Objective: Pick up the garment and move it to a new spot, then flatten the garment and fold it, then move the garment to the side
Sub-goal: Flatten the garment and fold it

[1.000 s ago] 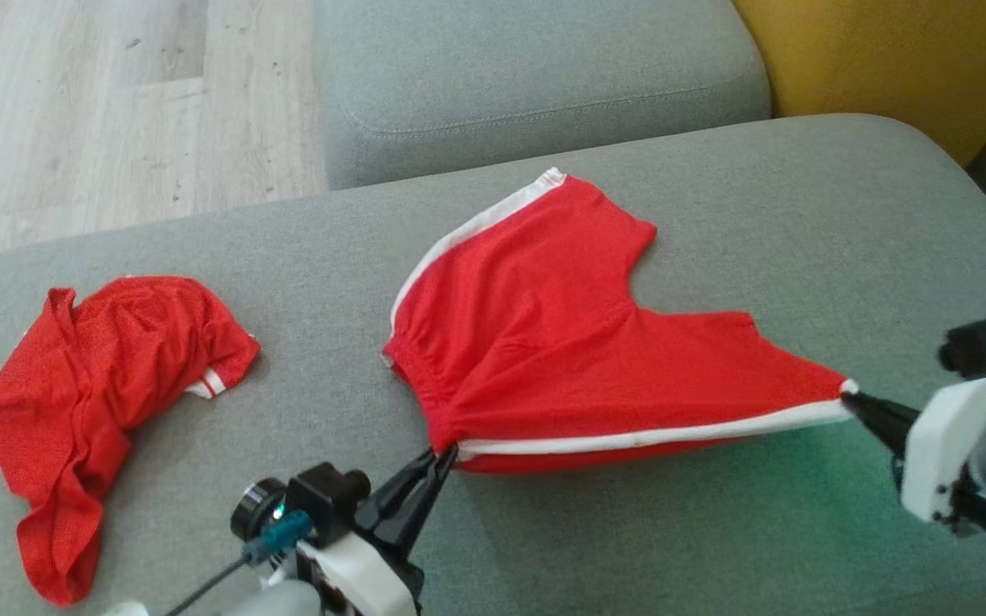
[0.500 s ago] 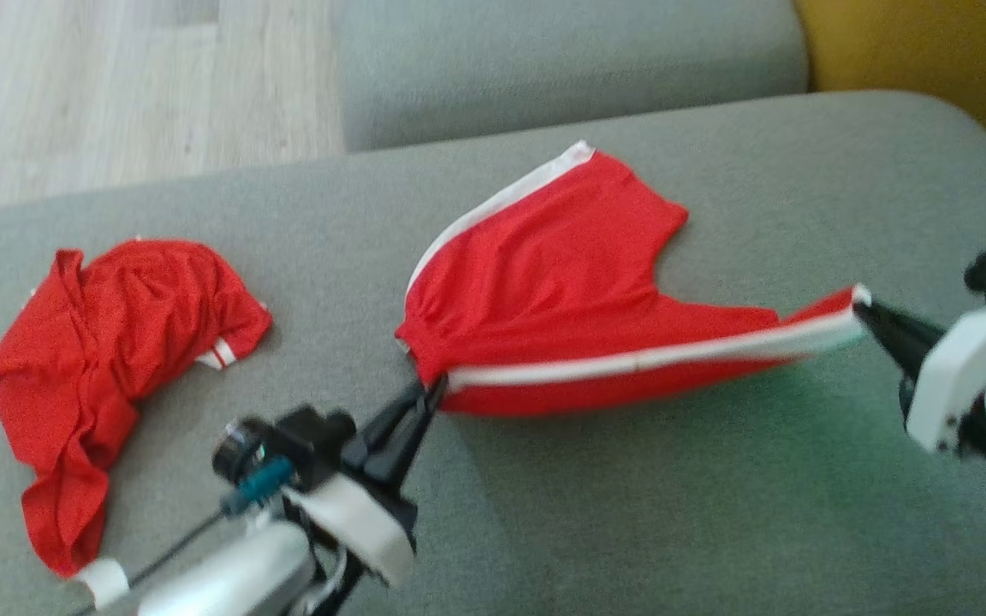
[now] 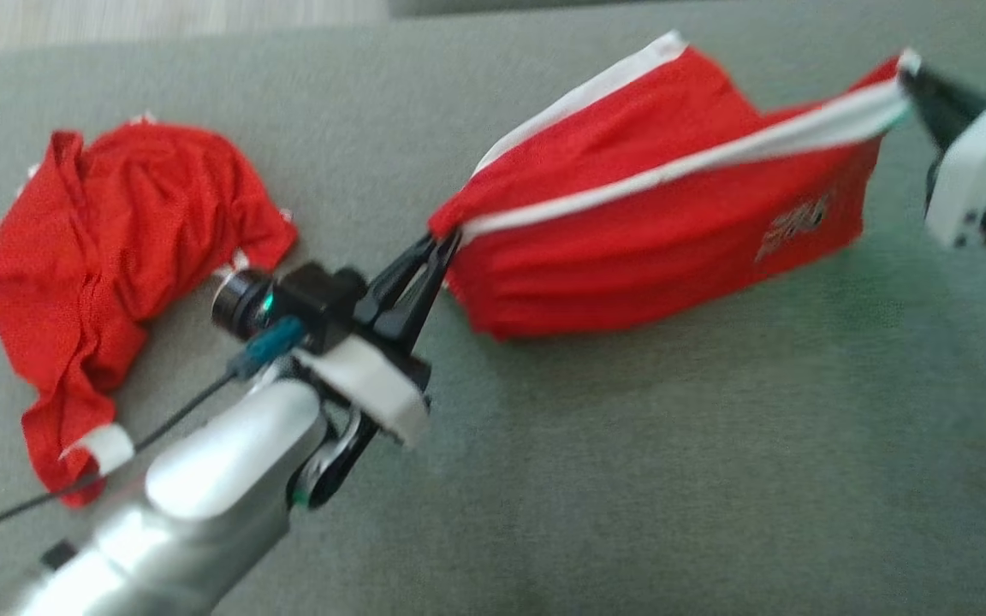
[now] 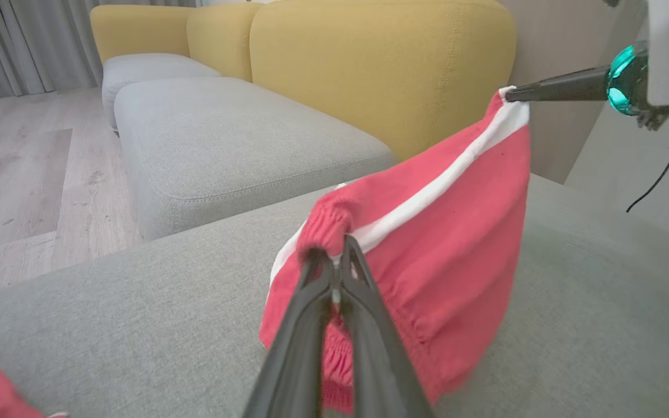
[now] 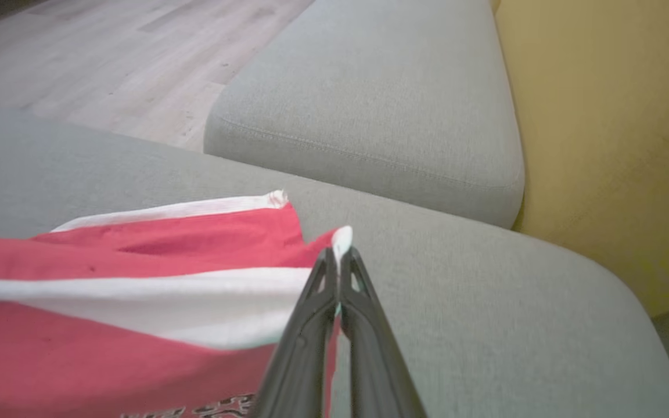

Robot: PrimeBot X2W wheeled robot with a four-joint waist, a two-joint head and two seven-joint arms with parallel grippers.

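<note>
While both arms hold it up, the red shorts (image 3: 656,222) hang stretched above the grey cushion (image 3: 630,479), centre-right; can't tell if the lower edge brushes it. At the near-left end the left gripper (image 3: 448,241) is pressed together on the waistband corner. At the far right the right gripper (image 3: 907,75) pinches the white-striped hem tip. A second red garment (image 3: 116,231) lies crumpled well apart at left. Risk: the right pinch catches only the very hem tip, so extra tension could pull it free and drop that end.
</note>
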